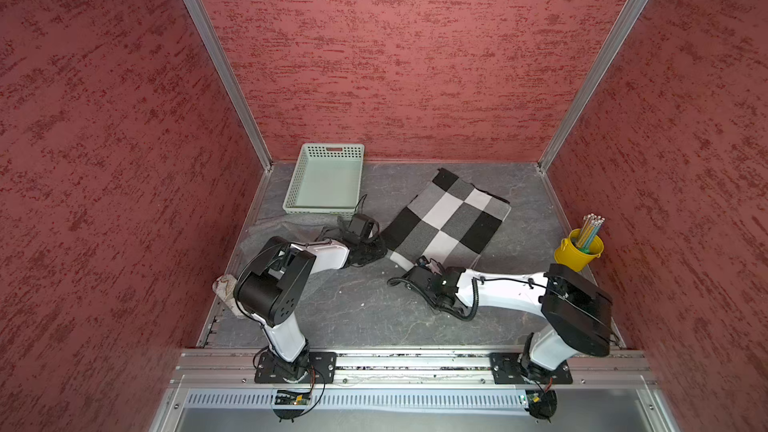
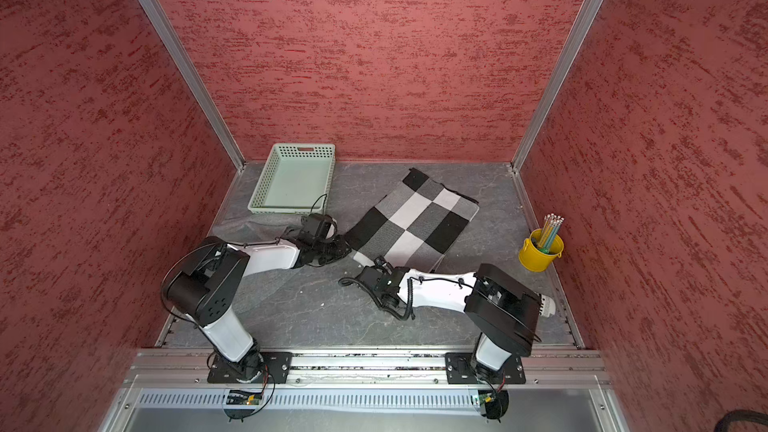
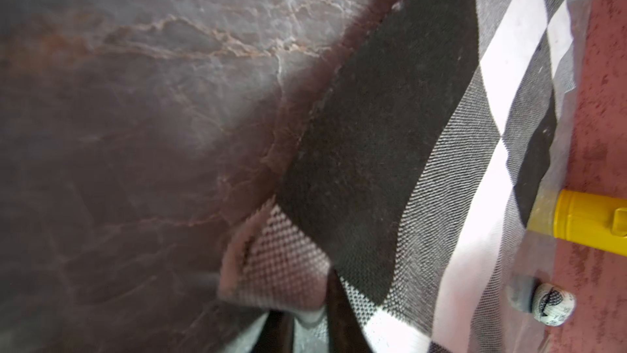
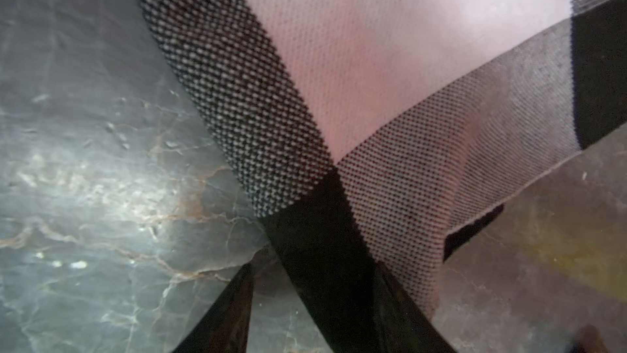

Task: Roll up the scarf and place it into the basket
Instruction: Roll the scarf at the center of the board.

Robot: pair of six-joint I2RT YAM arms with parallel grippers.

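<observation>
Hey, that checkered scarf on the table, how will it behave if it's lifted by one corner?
Probably floppy: the scarf lies flat, and its corner curls over in the left wrist view. Likely light, being thin woven cloth. The coarse weave should grip rather than slip, though the rest would probably sag and drag.

Scarf (image 1: 449, 222): woven, checked in black, grey and white blocks. It lies unrolled and mostly flat on the table, set diagonally, 1 end toward the back wall and the other toward the front. Left wrist view: 1 near corner (image 3: 281, 259) is turned up, showing a coarse black-and-white weave. Right wrist view: the other near corner (image 4: 441, 151) is raised and creased. Basket (image 1: 320, 210): pale mint-green plastic, shallow, rectangular, perforated sides, handle slot in the far end wall. It stands upright in the far-left corner, near the scarf but apart.
</observation>
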